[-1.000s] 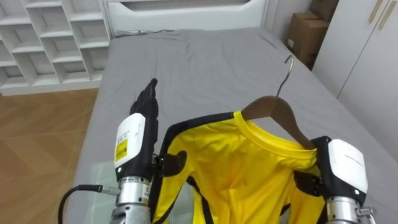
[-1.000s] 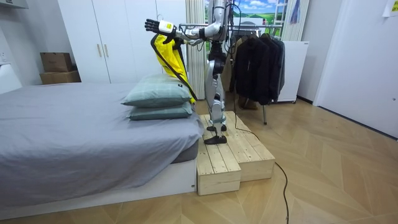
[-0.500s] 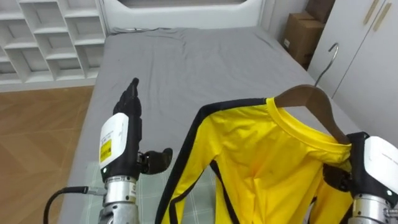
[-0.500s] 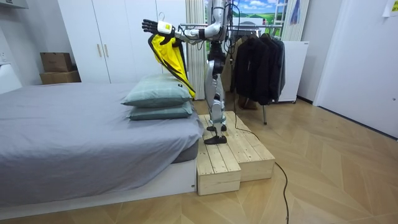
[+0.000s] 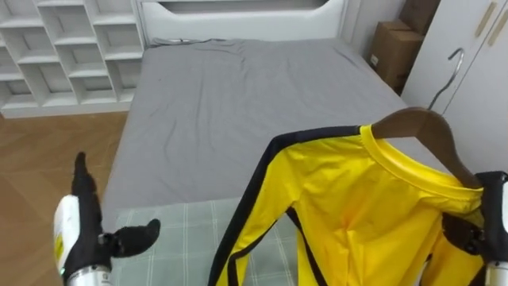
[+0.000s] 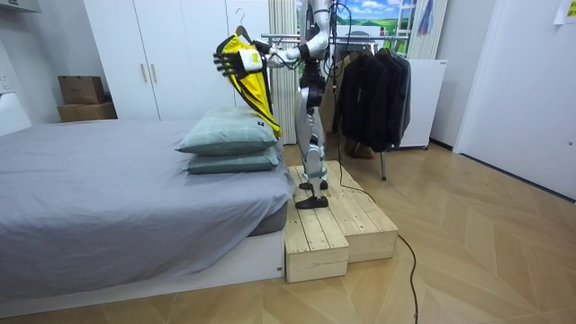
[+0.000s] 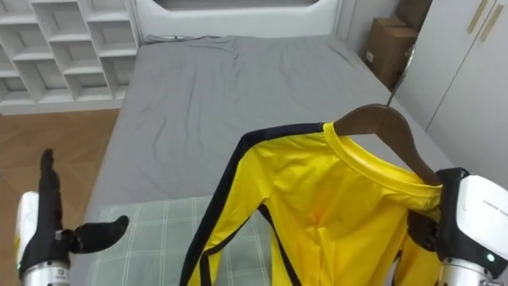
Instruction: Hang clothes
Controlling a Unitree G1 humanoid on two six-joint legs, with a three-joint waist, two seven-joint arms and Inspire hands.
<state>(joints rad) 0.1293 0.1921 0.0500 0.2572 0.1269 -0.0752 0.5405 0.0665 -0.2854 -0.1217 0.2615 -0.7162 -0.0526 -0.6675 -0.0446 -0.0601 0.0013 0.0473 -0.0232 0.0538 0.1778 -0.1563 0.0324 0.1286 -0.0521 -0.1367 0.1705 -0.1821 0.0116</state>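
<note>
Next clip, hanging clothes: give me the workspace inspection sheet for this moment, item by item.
Surface: bed with a grey sheet, lightly creased; checked pillow at its near end.
Job's things: yellow shirt with black trim, on a wooden hanger, held up in the air above the pillow; clothes rack with dark garments behind the robot.
Clutter: cardboard box beside the bed.
Hands: left hand open, fingers straight, touching nothing; right hand at the hanger's end, partly under the shirt.
Cables: black cable running from the wooden platform across the floor.
Surroundings: white shelving, white wardrobe; robot stands on a wooden platform at the bed's pillow end.
</note>
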